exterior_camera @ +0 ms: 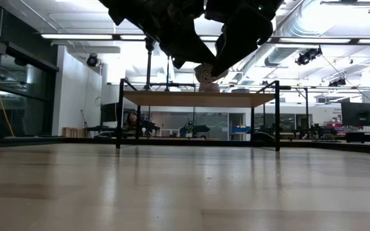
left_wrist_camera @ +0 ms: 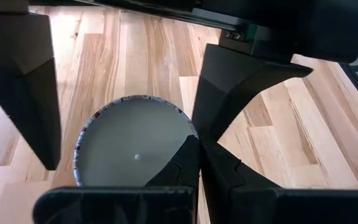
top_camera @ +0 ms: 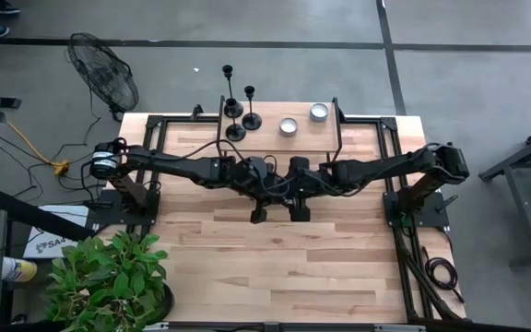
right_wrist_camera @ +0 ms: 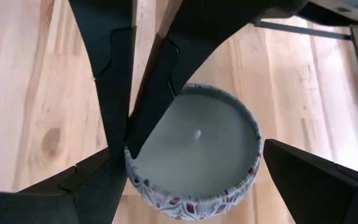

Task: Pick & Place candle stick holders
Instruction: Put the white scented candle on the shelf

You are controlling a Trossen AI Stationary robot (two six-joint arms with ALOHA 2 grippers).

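On far shelf (top_camera: pixel 330 138) stood 3 candle stick holders (top_camera: pixel 238 106); right gripper (right_wrist_camera: pixel 197 168) wide around candle tin (right_wrist_camera: pixel 194 149) w/ shut left gripper (left_wrist_camera: pixel 197 146) at mid-desk (top_camera: pixel 247 267).

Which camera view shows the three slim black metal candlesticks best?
The high view: the three slim black metal candlesticks stand together at the left end of the raised wooden shelf, bases and stems visible. The low view shows the shelf's edge and candlestick stems, partly hidden by the gripper. Both wrist views show a candle tin and tabletop instead.
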